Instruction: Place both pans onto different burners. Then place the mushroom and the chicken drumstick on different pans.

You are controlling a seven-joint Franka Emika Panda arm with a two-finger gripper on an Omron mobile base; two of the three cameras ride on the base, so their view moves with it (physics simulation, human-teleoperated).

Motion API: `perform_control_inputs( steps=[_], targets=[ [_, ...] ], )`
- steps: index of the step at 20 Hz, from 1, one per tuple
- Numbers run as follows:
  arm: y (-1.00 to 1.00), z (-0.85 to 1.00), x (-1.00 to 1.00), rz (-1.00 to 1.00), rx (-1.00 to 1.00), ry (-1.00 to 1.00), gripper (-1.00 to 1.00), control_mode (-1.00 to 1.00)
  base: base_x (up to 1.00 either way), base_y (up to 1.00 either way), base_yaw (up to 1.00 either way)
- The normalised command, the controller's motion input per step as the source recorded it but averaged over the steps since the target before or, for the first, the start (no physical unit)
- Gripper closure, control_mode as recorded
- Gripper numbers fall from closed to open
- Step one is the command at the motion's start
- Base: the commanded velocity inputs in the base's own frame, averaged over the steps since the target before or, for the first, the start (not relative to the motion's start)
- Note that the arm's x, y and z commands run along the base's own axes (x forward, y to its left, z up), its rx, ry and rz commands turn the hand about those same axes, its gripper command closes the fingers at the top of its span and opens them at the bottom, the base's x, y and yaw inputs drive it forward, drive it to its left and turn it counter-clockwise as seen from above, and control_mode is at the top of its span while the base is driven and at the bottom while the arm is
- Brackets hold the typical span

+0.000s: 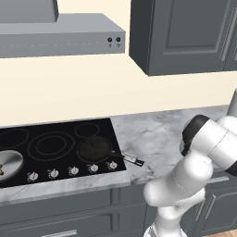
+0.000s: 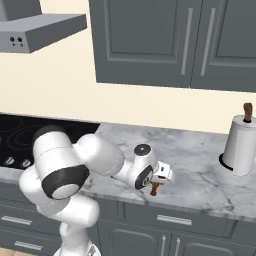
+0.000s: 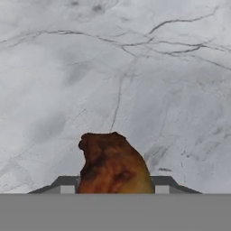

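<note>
My gripper (image 2: 158,181) hangs low over the marble counter (image 2: 200,170) near its front edge, right of the cooktop (image 2: 30,132). Its fingertips press both sides of the orange-brown chicken drumstick (image 3: 115,164), which pokes out below the hand (image 2: 154,189). The dark pan (image 1: 95,148) sits on the right front burner, with its handle (image 1: 132,160) reaching over the counter. At the cooktop's left edge rests the silver pan (image 1: 9,162), with a small tan piece in it, the mushroom (image 1: 3,169). A large burner (image 1: 51,146) lies bare between the two pans.
Silver knobs (image 1: 74,170) line the cooktop's front. A paper towel roll (image 2: 240,145) stands at the counter's far right. Grey wall cabinets (image 2: 170,40) and a range hood (image 1: 55,34) hang overhead. Bare marble stretches between the cooktop and the roll.
</note>
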Motion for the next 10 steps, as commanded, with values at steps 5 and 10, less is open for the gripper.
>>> perform_control_inputs(
  steps=[5,10],
  targets=[
    [0.04,-0.03,0.0,0.0,0.0,0.0,1.0,-1.0,0.0,0.0,0.0],
    [0.46,0.56,0.0,0.05,-0.07,-0.07,1.0,-1.0,0.0,0.0,0.0]
  ],
)
